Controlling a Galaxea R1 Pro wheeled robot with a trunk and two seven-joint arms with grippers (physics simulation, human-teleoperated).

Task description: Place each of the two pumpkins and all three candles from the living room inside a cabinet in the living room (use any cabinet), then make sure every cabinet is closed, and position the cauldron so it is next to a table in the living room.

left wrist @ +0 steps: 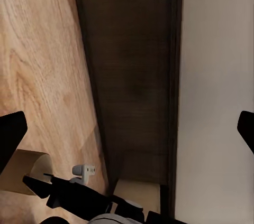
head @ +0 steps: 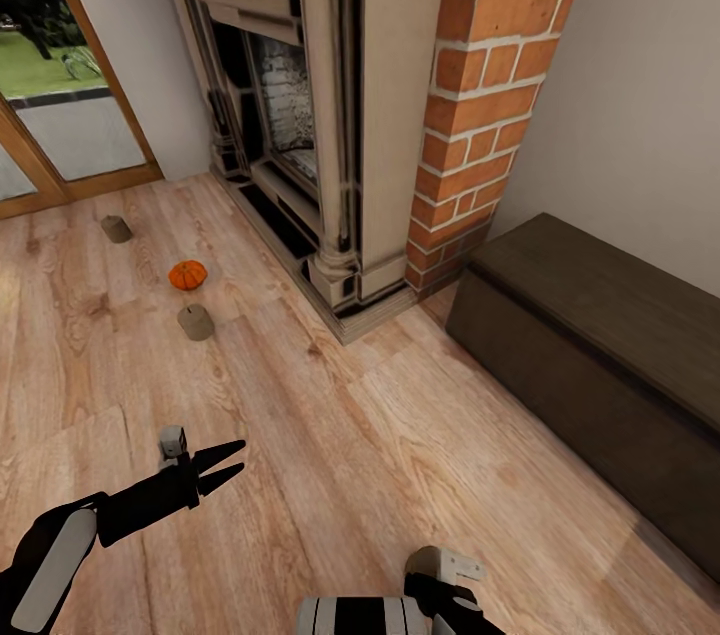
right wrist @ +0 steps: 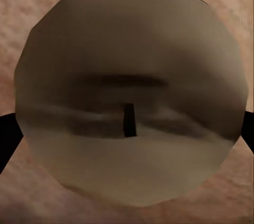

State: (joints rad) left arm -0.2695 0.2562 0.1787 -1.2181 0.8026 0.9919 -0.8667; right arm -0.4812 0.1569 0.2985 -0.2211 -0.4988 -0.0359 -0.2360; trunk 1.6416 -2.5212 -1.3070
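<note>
Head view gave you the wood plank floor (head: 330,445) w/ the grey stone fireplace (head: 330,105) and its red brick column (head: 480,105) ahead, glass door w/ wooden frame (head: 60,115) off to the left. Long, low dark brown wooden cabinet (head: 600,365) sat against the white wall (head: 640,75) on the right, its front shut as far as you could see.

On the floor in front of the fireplace: small round orange ribbed pumpkin (head: 187,275) between two short tan cylinder candles, the near candle (head: 196,322) just beside it, the far candle (head: 117,229) further toward the door.

Your left end effector (head: 228,465) hung low over the floor, black fingers spread apart, nothing between them. Left wrist view looked along the cabinet (left wrist: 132,76) & wall; it also caught a third tan candle (left wrist: 24,174) on the floor w/ the right arm's black end effector (left wrist: 37,186) right at it.

Right wrist view had that candle top (right wrist: 129,89), dark wick in the middle, close up, black fingertips (right wrist: 6,139) at either edge of it. You couldn't tell whether they were pressing on the candle or only flanking it.
</note>
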